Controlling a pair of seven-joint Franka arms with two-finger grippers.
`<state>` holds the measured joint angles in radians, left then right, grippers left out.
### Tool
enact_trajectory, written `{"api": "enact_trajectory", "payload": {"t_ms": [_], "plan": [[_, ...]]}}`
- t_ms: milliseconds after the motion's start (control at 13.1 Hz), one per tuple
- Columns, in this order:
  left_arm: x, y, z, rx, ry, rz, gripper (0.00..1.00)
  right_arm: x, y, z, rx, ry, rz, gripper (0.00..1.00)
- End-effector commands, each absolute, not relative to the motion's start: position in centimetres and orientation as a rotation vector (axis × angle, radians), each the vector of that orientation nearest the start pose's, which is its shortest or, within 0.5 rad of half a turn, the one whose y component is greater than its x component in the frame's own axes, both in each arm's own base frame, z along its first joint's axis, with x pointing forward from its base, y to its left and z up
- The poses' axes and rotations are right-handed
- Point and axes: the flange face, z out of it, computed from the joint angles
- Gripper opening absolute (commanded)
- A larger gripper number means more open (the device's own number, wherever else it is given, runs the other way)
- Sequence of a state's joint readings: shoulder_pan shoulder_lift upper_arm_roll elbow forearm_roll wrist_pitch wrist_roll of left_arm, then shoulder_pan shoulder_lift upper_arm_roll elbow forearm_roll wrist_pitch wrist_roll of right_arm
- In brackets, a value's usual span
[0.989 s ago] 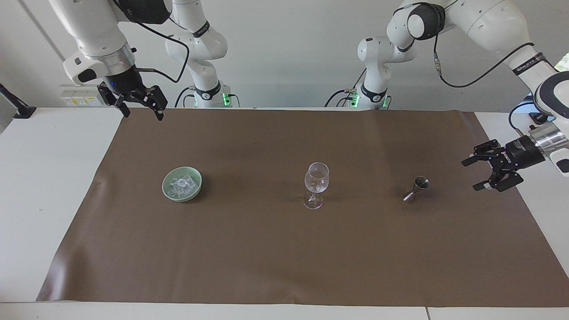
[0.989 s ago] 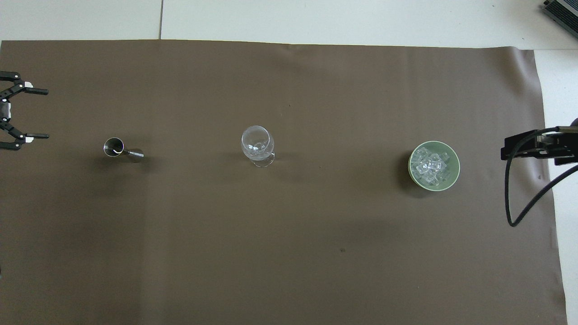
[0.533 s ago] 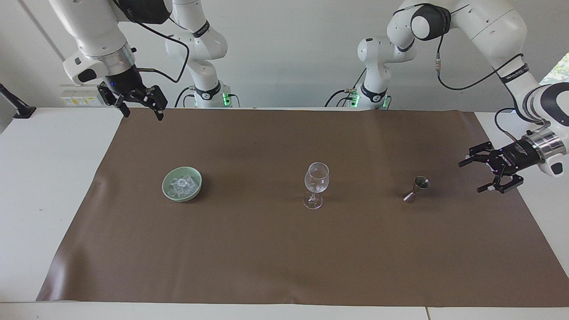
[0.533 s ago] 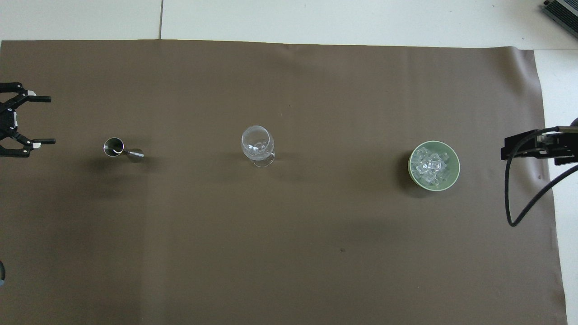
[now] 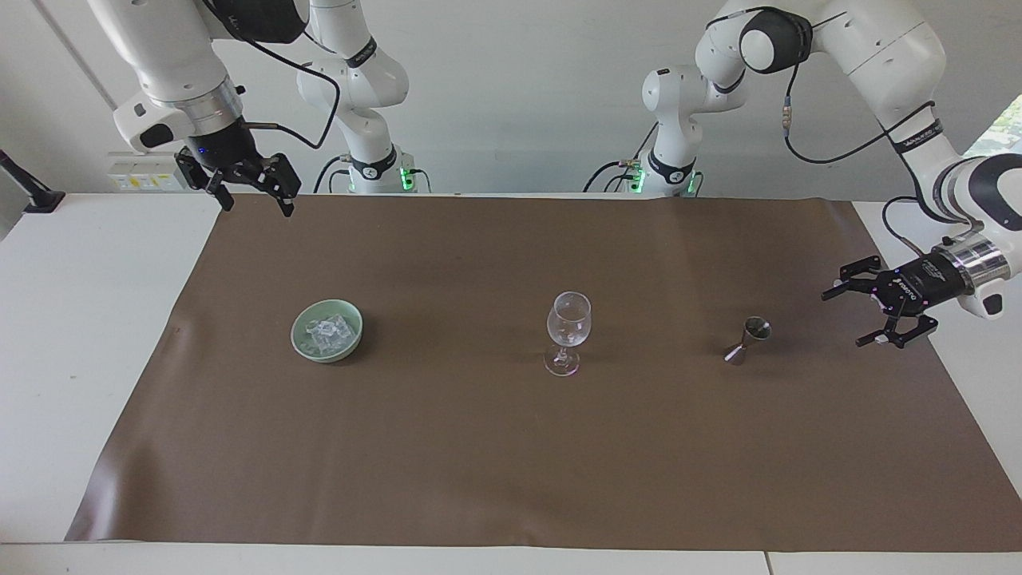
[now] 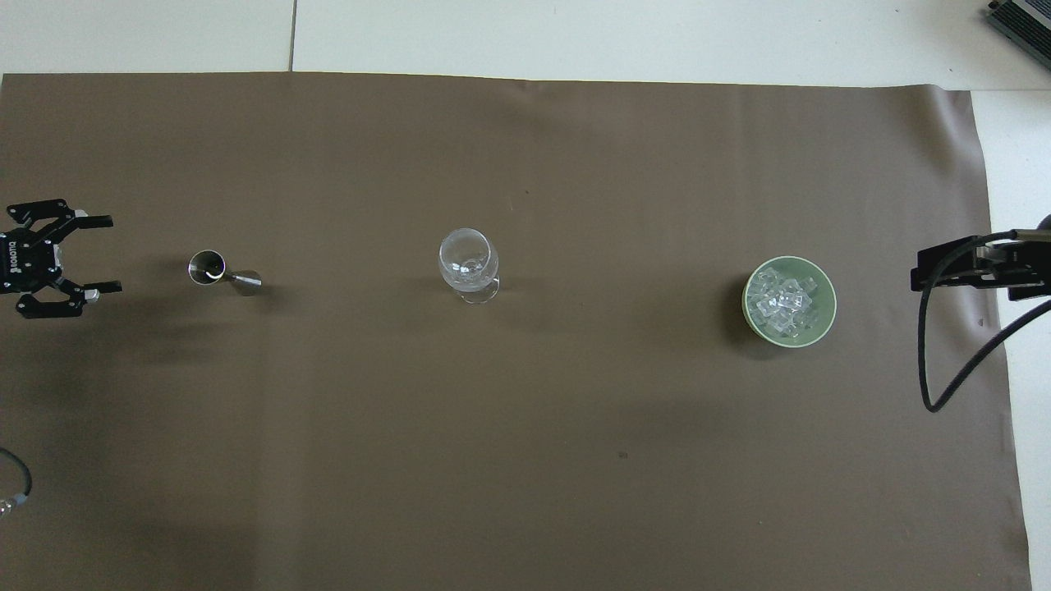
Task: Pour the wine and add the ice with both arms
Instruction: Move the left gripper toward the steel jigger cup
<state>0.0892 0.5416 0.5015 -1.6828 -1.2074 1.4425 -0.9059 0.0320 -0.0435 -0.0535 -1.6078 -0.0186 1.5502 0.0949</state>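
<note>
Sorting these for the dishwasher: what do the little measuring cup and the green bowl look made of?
The measuring cup looks like polished metal: grey with bright glints. The bowl looks like glazed ceramic, pale green with a soft sheen, though plastic can't be ruled out.

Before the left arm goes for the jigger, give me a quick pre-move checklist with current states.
1. Left gripper open, empty, beside the jigger: ok.
2. Jigger upright on the mat, untouched: ok.
3. Jigger filled with wine: cannot tell.
4. Glass upright mid-mat, nothing between it and the jigger: ok.
5. Ice in the bowl: ok.
6. Right gripper open, waiting over the mat's edge at its arm's end: ok.
</note>
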Motion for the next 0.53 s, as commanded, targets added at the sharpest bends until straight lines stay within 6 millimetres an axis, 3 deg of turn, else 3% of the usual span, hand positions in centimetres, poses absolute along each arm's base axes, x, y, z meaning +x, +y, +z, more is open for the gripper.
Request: {"api": "enact_trajectory", "payload": {"t_ms": [0, 228, 457], "plan": [[58.5, 22.0, 30.5, 1.305, 1.653, -0.899, 1.0, 53.4, -1.9, 63.3, -3.146, 0.162, 0.024, 1.0], [58.1, 21.8, 29.9, 1.325, 1.591, -0.87, 1.0, 53.4, -1.9, 63.3, -3.146, 0.162, 0.024, 1.0], [56.3, 20.1, 27.3, 1.344, 1.536, -0.876, 1.0, 53.4, -1.9, 63.3, -3.146, 0.162, 0.024, 1.0]]}}
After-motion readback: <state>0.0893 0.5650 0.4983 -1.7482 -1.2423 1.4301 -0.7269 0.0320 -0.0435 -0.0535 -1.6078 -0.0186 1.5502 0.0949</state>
